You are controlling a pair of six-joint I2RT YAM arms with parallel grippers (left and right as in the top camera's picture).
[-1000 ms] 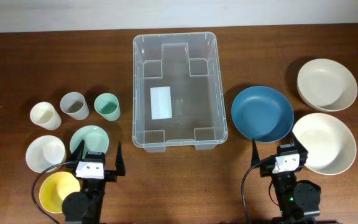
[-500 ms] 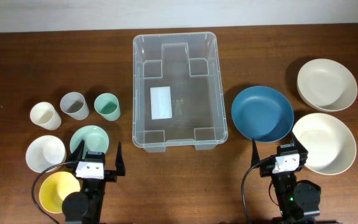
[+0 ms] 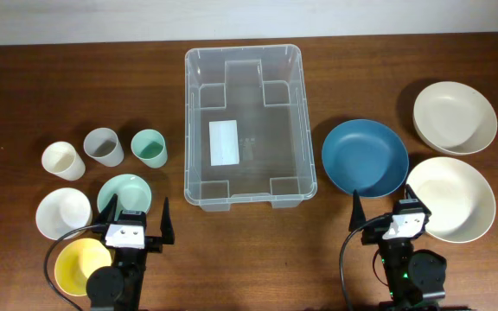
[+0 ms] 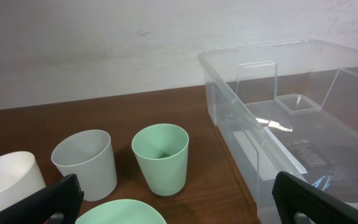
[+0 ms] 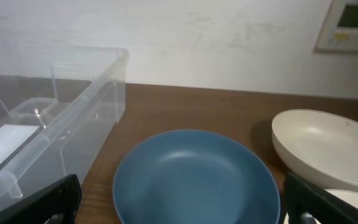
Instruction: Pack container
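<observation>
The clear container (image 3: 271,138) stands empty at the table's middle, a white label on its bottom. My left gripper (image 3: 137,218) is open at the front left, its jaws over the near edge of a green bowl (image 3: 124,192). In the left wrist view the left gripper (image 4: 179,211) holds nothing, and the container (image 4: 241,106) is to its right. My right gripper (image 3: 389,212) is open at the front right, just short of a blue plate (image 3: 365,156). The right wrist view shows the right gripper (image 5: 182,208) empty, with the blue plate (image 5: 194,177) between its fingers' line and the container (image 5: 73,112) on the left.
Left of the container stand a white cup (image 3: 63,161), a grey cup (image 3: 104,146) and a green cup (image 3: 149,146). A white bowl (image 3: 63,212) and a yellow bowl (image 3: 80,263) sit nearer. Two cream bowls (image 3: 455,117) (image 3: 450,198) lie at the right.
The right wrist has shifted very slightly to the right. Nothing else has moved.
</observation>
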